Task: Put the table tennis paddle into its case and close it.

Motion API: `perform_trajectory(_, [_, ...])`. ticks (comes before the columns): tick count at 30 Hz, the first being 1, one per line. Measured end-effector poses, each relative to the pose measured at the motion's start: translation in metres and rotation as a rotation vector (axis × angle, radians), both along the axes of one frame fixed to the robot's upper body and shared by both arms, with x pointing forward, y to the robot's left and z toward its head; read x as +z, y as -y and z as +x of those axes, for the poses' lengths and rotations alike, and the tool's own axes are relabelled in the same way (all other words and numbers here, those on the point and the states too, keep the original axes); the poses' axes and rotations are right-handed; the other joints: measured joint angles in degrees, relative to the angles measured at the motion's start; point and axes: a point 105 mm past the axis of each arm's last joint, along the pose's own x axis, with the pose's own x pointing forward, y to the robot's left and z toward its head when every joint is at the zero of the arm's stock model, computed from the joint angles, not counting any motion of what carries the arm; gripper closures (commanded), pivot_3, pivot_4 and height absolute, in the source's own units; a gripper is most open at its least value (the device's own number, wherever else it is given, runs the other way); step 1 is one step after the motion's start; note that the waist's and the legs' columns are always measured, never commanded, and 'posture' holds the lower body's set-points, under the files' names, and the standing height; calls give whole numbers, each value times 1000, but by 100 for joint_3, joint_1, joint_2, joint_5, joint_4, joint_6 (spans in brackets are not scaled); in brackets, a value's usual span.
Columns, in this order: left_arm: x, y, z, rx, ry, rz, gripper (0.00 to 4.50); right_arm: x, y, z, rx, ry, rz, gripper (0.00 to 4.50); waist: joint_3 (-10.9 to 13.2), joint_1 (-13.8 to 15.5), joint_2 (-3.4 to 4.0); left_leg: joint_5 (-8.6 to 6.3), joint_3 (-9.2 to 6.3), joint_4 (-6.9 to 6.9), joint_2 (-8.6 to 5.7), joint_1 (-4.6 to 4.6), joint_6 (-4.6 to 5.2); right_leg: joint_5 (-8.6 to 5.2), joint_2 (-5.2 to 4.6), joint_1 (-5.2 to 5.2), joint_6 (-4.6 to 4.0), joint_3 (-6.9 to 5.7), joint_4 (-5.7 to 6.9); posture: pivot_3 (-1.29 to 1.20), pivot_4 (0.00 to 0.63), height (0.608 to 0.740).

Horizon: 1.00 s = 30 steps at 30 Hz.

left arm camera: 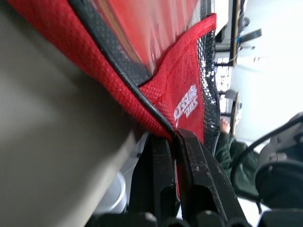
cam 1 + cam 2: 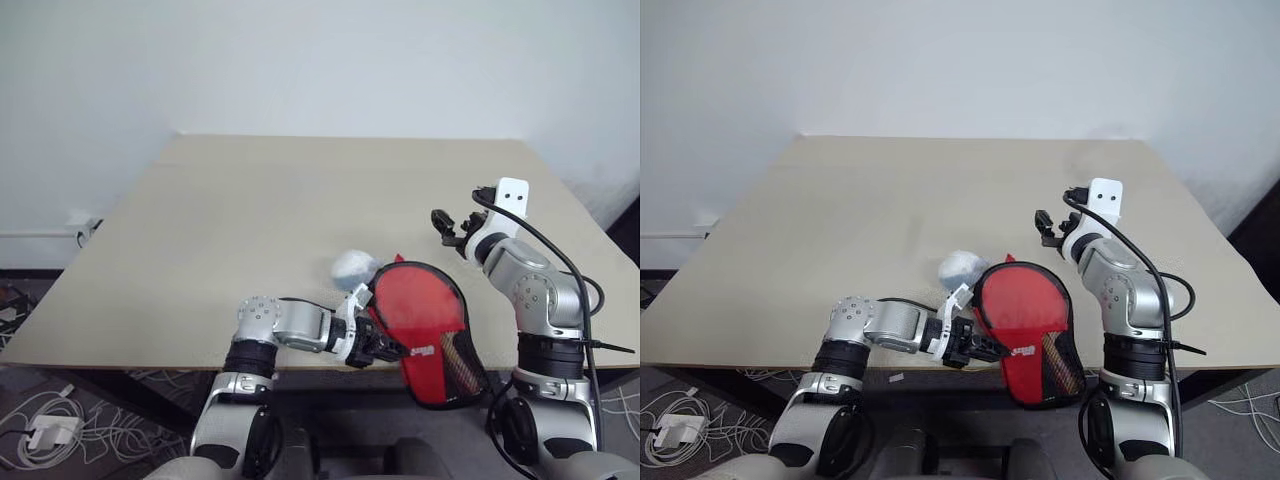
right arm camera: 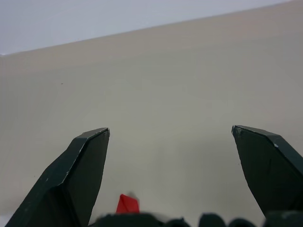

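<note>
The case (image 2: pixel 425 325), red with a black zip edge and a black mesh end, lies at the table's front edge, its narrow end hanging over it. My left gripper (image 2: pixel 392 351) is shut on the case's edge; in the left wrist view its fingers (image 1: pixel 199 175) pinch the black-piped red fabric. Behind the case's glossy see-through panel, the table tennis paddle (image 1: pixel 142 28) shows as a red face with a brownish rim; its tan handle shows through the mesh. My right gripper (image 2: pixel 450 228) is open above the table, behind and to the right of the case, with nothing between its fingers (image 3: pixel 90 161).
A pale grey-blue wad (image 2: pixel 352 267) sits on the beige table (image 2: pixel 250 210), touching the case's far left side. Cables and a power adapter (image 2: pixel 45 432) lie on the floor at the left. A person's green sleeve (image 1: pixel 234 156) shows beyond the case.
</note>
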Motion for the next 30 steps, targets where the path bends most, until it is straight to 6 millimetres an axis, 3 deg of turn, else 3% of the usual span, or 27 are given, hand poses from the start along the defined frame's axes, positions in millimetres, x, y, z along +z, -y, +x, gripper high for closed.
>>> perform_trajectory(9, [-1, -6, -5, 20, 53, 66, 4476, -8, 3, -4, -8, -19, -17, 0, 0, 0, 0, 0, 2, -6, 0, 0, -1, 3, 1, -1, -5, 1, -1, 0, 0, 740])
perform_trajectory(12, [-1, -7, -6, 30, 73, 78, 3778, -8, 3, -4, -5, -17, -27, 0, 0, 1, 0, 0, 2, -4, 0, 0, -1, 5, 0, -2, -10, 1, -1, 0, 0, 740])
perform_trajectory(18, [6, -8, -5, 43, 90, 64, 1689, -7, 2, -4, 3, -16, -37, 0, 0, 3, 0, 0, 2, -4, -1, 1, -2, 5, -1, -2, -11, 0, -2, 0, 0, 740])
perform_trajectory(21, [13, -18, 0, 36, 148, 83, 1689, -9, -1, -5, 31, -25, -34, 0, 0, -1, 0, 0, 2, -9, -1, 1, -2, 6, 0, -10, -11, -1, -1, 0, 0, 740])
perform_trajectory(24, [33, -33, 16, 51, 231, 69, 1689, -12, -6, -8, 84, -54, -18, 0, -1, 1, 3, 1, 3, -14, -1, 0, -3, 6, 1, -13, -11, -1, -2, 0, 0, 740])
perform_trajectory(30, [71, -68, 18, -16, 485, 88, 1689, -14, -18, -23, 252, -109, -31, 0, 0, 4, 2, 1, 17, -37, -1, -3, -6, 11, -1, -28, -21, 4, -14, 0, 0, 740])
